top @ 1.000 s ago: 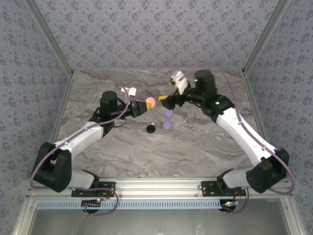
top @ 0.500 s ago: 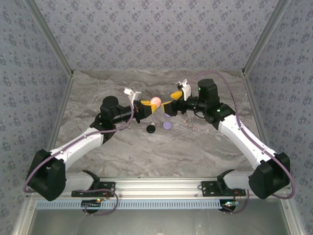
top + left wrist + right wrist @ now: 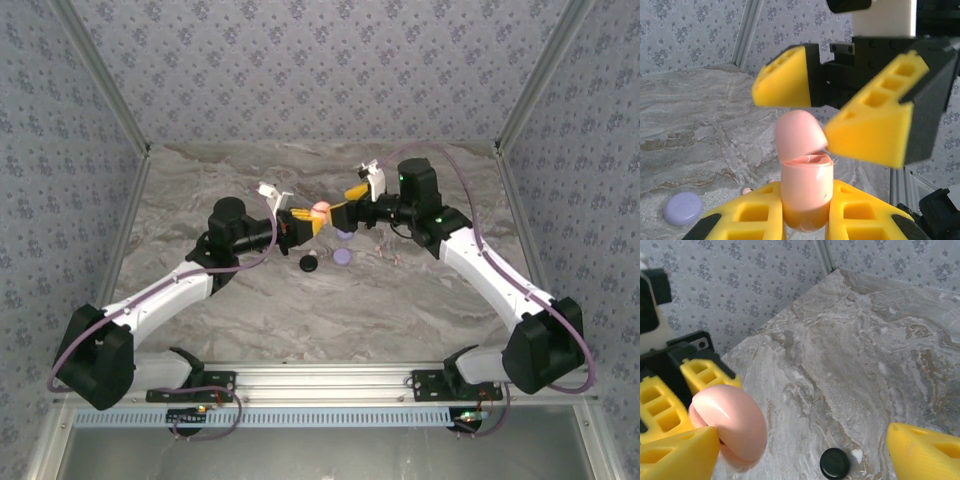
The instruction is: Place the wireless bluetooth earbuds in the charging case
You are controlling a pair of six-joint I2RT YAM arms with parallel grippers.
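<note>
While the left end effector [image 3: 805,220] clamps the glossy pink capsule-shaped charging case [image 3: 806,192] upright for loading, the right end effector [image 3: 799,116] straddles its raised lid [image 3: 796,131], jaws apart. We see tiny pale earbuds [image 3: 381,248] lying on the grey marble worktop [image 3: 300,310], just right of its middle.

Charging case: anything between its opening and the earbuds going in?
Yes. The charging case, clamped upright in the left gripper, has its lid only part raised, and it leans over the opening. The open right gripper straddles that lid.
</note>
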